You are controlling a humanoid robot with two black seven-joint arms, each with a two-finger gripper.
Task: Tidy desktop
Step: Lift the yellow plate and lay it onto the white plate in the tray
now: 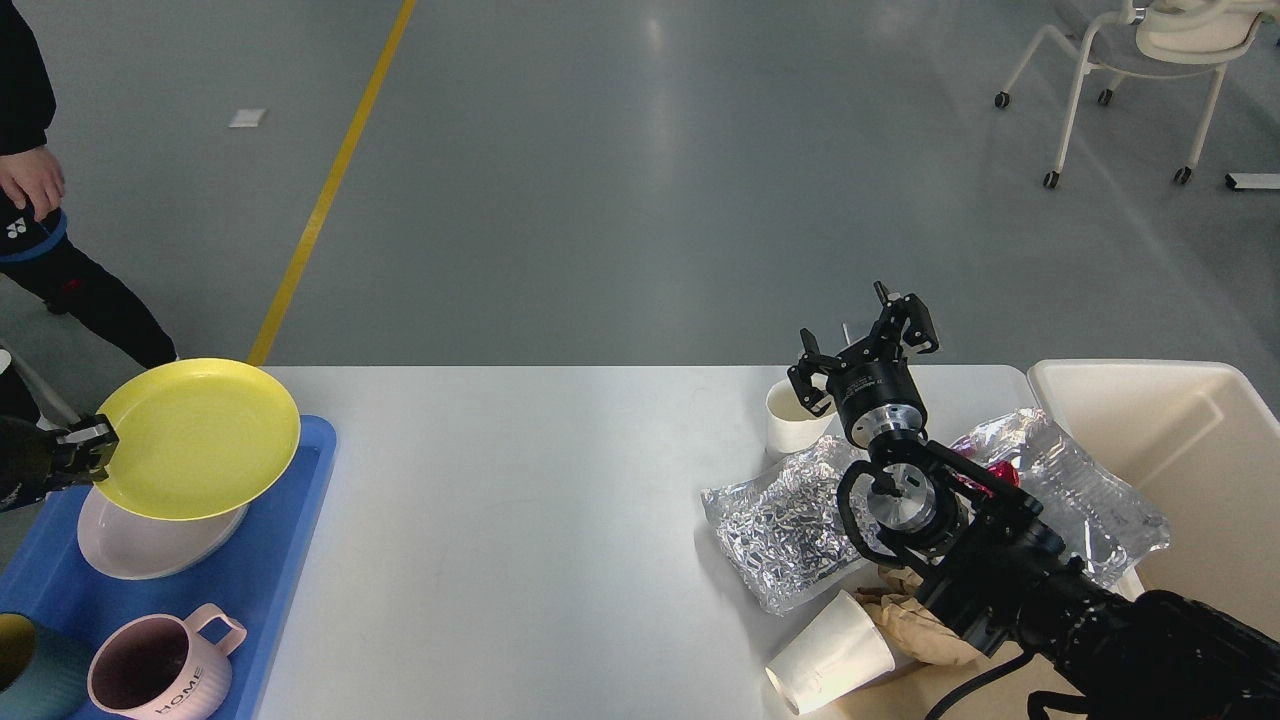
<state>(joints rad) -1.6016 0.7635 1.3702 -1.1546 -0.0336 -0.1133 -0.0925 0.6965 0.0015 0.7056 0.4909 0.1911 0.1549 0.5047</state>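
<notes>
The white desktop point(560, 500) fills the lower half of the head view. My left gripper point(95, 450) at the far left edge is shut on the rim of a yellow plate point(200, 438), which hovers tilted just over a pale pink plate point(150, 545) in the blue tray point(270, 590). My right gripper point(866, 345) stands open above the far right of the desktop, beside an upright white paper cup point(793, 420), holding nothing.
A pink "HOME" mug point(165, 670) and a teal cup point(25, 680) sit in the tray. Right side: silver foil bag point(780, 530), clear plastic bag point(1080, 490), tipped paper cup point(830, 655), crumpled brown paper point(915, 625), cream bin point(1190, 470). A person point(40, 200) stands far left.
</notes>
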